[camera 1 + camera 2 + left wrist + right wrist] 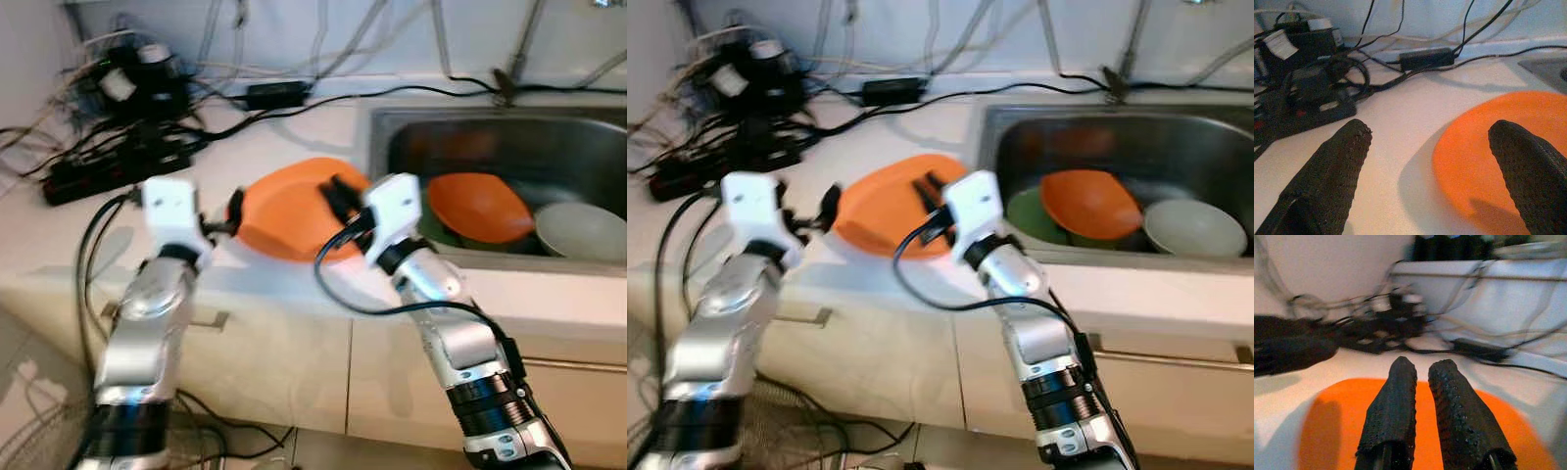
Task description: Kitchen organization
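Surface point(294, 127): white kitchen top, cables at back.
Orange plate point(289, 211): lying beside sink point(411, 122).
Right hand point(1422, 382): fingers nearly together over plate, grasping nothing.
Left hand point(1430, 147): released, wide at plate's edge.

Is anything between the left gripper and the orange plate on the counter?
Nothing visible. The left gripper is open at the orange plate's left rim, bare counter between. The right gripper lies over the plate's far side.
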Motion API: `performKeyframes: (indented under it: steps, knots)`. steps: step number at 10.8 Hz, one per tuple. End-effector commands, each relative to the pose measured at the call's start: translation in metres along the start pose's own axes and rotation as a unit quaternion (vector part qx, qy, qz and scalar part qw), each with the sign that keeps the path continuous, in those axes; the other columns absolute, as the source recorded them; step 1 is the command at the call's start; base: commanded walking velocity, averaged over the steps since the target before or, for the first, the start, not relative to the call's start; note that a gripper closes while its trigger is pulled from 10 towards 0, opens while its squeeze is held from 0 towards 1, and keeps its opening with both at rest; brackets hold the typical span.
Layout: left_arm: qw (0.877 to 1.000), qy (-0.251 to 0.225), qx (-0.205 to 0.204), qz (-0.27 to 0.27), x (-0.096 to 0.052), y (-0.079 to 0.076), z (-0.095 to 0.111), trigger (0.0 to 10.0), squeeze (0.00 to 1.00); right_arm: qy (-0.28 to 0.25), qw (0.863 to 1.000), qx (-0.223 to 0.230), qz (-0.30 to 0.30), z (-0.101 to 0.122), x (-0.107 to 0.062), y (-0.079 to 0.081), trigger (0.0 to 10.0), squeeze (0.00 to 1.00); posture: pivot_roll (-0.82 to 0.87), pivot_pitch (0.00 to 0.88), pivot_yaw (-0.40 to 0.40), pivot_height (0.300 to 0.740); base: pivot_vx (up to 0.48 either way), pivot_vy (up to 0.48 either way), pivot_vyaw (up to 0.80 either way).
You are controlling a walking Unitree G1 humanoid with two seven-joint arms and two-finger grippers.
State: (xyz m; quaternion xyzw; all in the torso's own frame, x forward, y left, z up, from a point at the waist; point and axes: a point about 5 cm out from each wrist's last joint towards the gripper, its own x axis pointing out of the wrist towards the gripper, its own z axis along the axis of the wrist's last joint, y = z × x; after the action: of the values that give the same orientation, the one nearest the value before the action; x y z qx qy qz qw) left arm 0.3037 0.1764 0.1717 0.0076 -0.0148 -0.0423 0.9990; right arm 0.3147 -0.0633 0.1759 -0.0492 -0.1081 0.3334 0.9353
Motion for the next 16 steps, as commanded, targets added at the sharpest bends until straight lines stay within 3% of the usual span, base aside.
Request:
performKeyframes:
  steps: [1, 2, 3, 5, 7, 8, 11, 12, 14, 16]
  knots:
    - [0.999, 0.012, 0.013, -0.029, -0.006, 0.001, 0.007, 10.0, 0.0, -0.002, 1.0, -0.008, 0.027, 0.007, 0.003, 0.004, 10.0, 0.0, 0.13, 0.0, 0.085, 0.74, 0.0, 0.0, 0.0]
    - [0.996, 0.057, 0.001, -0.068, -0.016, 0.002, 0.006, 10.0, 0.0, -0.002, 0.999, -0.012, 0.041, 0.008, 0.003, 0.005, 10.0, 0.0, 0.13, 0.0, 0.082, 0.74, 0.0, 0.0, 0.0]
    - [0.99, 0.095, -0.041, -0.096, -0.028, 0.008, 0.007, 10.0, 0.0, 0.0, 0.999, -0.014, 0.051, 0.008, 0.003, 0.006, 10.0, 0.0, 0.15, 0.0, 0.082, 0.74, 0.0, 0.0, 0.0]
    - [0.982, 0.126, -0.062, -0.127, -0.043, 0.009, 0.011, 10.0, 0.0, 0.01, 0.997, -0.022, 0.068, 0.004, 0.005, 0.011, 10.0, 0.0, 0.16, 0.0, 0.083, 0.74, 0.0, 0.0, 0.0]
    - [0.973, 0.145, -0.126, -0.127, -0.05, 0.013, 0.014, 10.0, 0.0, 0.032, 0.996, -0.046, 0.07, -0.003, 0.008, 0.011, 10.0, 0.0, 0.17, 0.0, 0.08, 0.74, 0.0, 0.0, 0.0]
    - [0.964, 0.142, -0.171, -0.149, -0.053, 0.005, 0.016, 10.0, 0.0, 0.049, 0.993, -0.087, 0.068, -0.008, 0.01, 0.007, 10.0, 0.0, 0.17, 0.0, 0.077, 0.74, 0.0, 0.0, 0.0]
    - [0.944, 0.143, -0.252, -0.156, -0.052, -0.005, 0.014, 10.0, 0.0, 0.093, 0.978, -0.18, 0.057, -0.017, 0.015, 0.001, 10.0, 0.0, 0.18, 0.0, 0.076, 0.74, 0.0, 0.0, 0.0]
    - [0.941, 0.141, -0.265, -0.155, -0.05, -0.007, 0.016, 10.0, 0.0, 0.105, 0.966, -0.229, 0.062, -0.02, 0.017, 0.0, 10.0, 0.0, 0.18, 0.0, 0.076, 0.74, 0.0, 0.0, 0.0]
    - [0.931, 0.156, -0.299, -0.142, -0.047, -0.016, 0.017, 10.0, 0.0, 0.103, 0.961, -0.249, 0.063, -0.019, 0.022, 0.002, 10.0, 0.0, 0.17, 0.0, 0.084, 0.74, 0.0, 0.0, 0.0]
    - [0.916, 0.201, -0.335, -0.096, -0.036, -0.02, 0.011, 10.0, 0.0, 0.098, 0.957, -0.262, 0.079, -0.019, 0.026, 0.008, 10.0, 0.0, 0.17, 0.0, 0.084, 0.74, 0.0, 0.0, 0.0]
